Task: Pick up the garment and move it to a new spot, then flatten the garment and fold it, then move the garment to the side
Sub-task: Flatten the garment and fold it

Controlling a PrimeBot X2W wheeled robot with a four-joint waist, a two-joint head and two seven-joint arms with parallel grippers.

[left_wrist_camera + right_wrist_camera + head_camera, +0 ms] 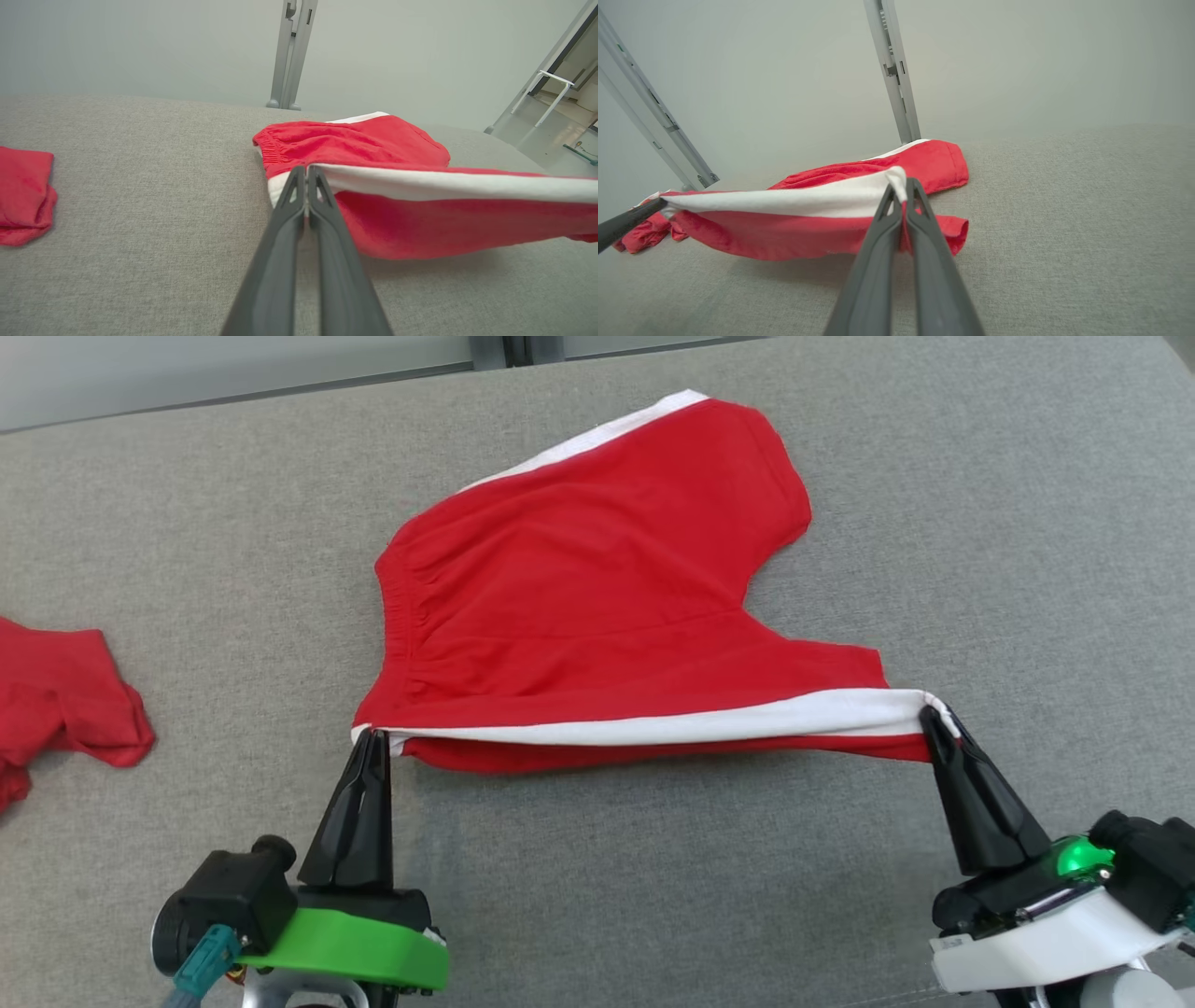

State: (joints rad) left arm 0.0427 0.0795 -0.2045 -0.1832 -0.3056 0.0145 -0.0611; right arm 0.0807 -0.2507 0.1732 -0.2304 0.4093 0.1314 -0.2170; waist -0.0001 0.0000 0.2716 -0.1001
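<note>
- Nearest in the head view, the left claw (372, 735) and the right claw (930, 712) rise from the bottom corners. Each is pressed together on one end of the garment (597, 588), red shorts with a white stripe (709, 721) along the near edge.
- That stripe runs left to right, pulled straight between the two tips. The waistband end is at the left claw and the leg hem at the right claw.
- Beyond that edge, the bulk of the garment lies on the grey desk (187, 504), spreading away from the claws towards the far right.
- Both arms reach forward with their fingers slanting inward, and they are about equally near the cloth.
- A second red cloth (65, 705) lies crumpled at the left edge, well apart.
- From the left wrist, the left claw (306, 171) pinches the stripe's corner just beside the gathered waistband. The garment (411, 219) stretches off to the right, its near flap hanging clear of the desk (140, 186) with a shadow beneath.
- From the right wrist, the right claw (901, 184) is closed on the bunched end of the stripe. The garment (784, 233) sags leftward to the left claw's tip (630, 223), while its far leg rests on the desk (1064, 210).
- The coming move turns on this held edge lying left to right with the bulk beyond it. I judge both claws must travel together, keeping the edge taut, whether they carry it away to fold or draw it near to flatten.
</note>
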